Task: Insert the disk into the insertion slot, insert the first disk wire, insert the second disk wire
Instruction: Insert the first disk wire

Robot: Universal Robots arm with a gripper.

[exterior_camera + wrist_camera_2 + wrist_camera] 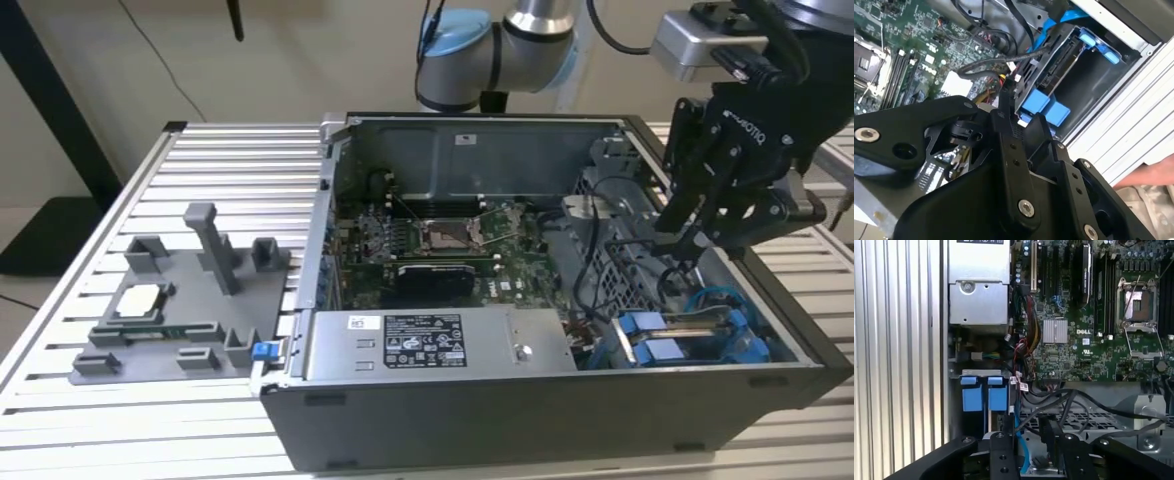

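Position first: the end effector (687, 243) hung above the open computer case (534, 410), over the case's corner on the exterior view's right. From my feeds I could tell it was released. Black cables (1081, 407) ran across below it, over the perforated cage wall (1104, 421).

The disk (1056, 62) sat in its bright blue carrier frame (1046, 107) within the insertion slot (1089, 82). It was tucked into that same corner, against the case wall nearest the exterior camera. In the first wrist view I saw two blue tabs side by side, just beyond the power-supply box (979, 295). I could not make out whether any wire was plugged into the disk.

The motherboard (441, 250) lay on the case floor, with its processor socket (1135, 302) near the middle. The case stood toward the edge of the table (214, 160) on the exterior view's right. A grey fixture (220, 262) holding a processor chip (143, 299) sat near the opposite edge.
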